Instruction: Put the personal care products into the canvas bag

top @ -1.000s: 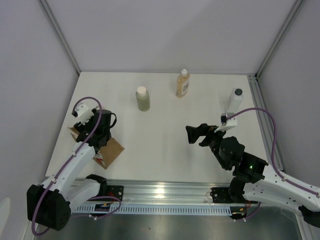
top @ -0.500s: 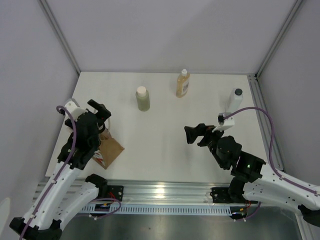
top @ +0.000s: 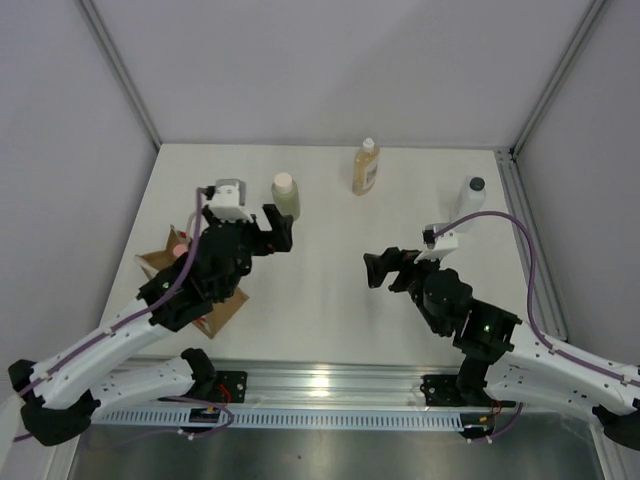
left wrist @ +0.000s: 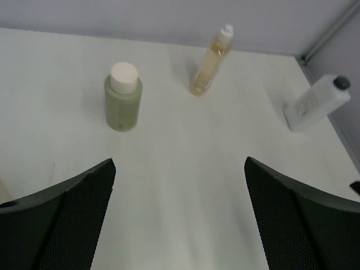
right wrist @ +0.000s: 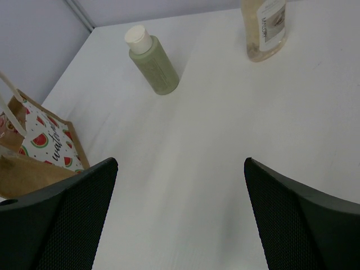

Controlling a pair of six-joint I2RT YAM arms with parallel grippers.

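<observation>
The olive-green bottle (top: 285, 197) with a white cap stands at the back left. It also shows in the left wrist view (left wrist: 122, 97) and the right wrist view (right wrist: 153, 68). The amber bottle (top: 366, 168) stands at the back middle and the white bottle (top: 470, 199) with a dark cap at the back right. The canvas bag (top: 228, 301) sits at the left, mostly hidden under my left arm, with a bit of pink (top: 180, 245) showing at its top. My left gripper (top: 280, 232) is open and empty just in front of the olive bottle. My right gripper (top: 372, 270) is open and empty at mid-table.
The bag's side shows a watermelon print (right wrist: 48, 147) in the right wrist view. A metal rail (top: 330, 385) runs along the near edge. Grey walls enclose the white table (top: 320, 300) on three sides.
My left arm has swung from over the bag to the right and back, towards the olive bottle. My right gripper has drifted slightly left.
</observation>
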